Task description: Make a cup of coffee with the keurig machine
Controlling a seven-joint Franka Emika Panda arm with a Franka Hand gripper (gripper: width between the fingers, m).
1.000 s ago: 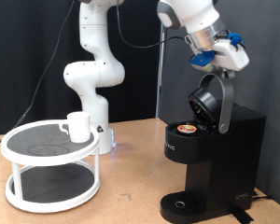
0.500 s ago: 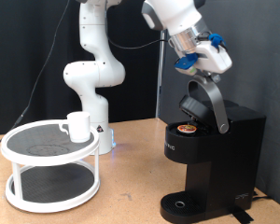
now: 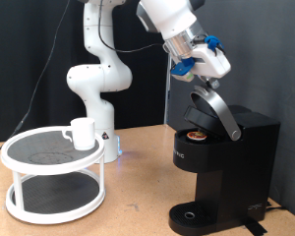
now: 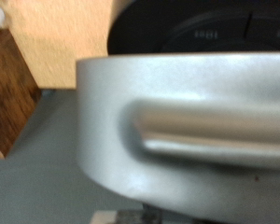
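Observation:
The keurig machine [image 3: 226, 162] stands at the exterior view's right, its hinged lid [image 3: 201, 110] part-way raised over the brew chamber. A small pod with a brown top [image 3: 196, 136] sits in the chamber. My gripper [image 3: 200, 69] is at the upper end of the lid's silver handle [image 3: 216, 108], touching or just above it. The wrist view is filled by that silver handle [image 4: 196, 121] with the black machine top [image 4: 205, 33] behind; my fingertips just show at the bottom edge. The white mug [image 3: 83, 133] stands on the top shelf of a round stand [image 3: 29, 162] at the exterior view's left. The drip tray [image 3: 192, 214] holds nothing.
The robot's white base [image 3: 93, 84] stands behind the stand. The wooden table [image 3: 138, 187] lies between stand and machine. A black curtain is behind the machine.
My gripper has moved towards the exterior view's left and slightly down with the lid handle. The lid has swung lower over the pod chamber.

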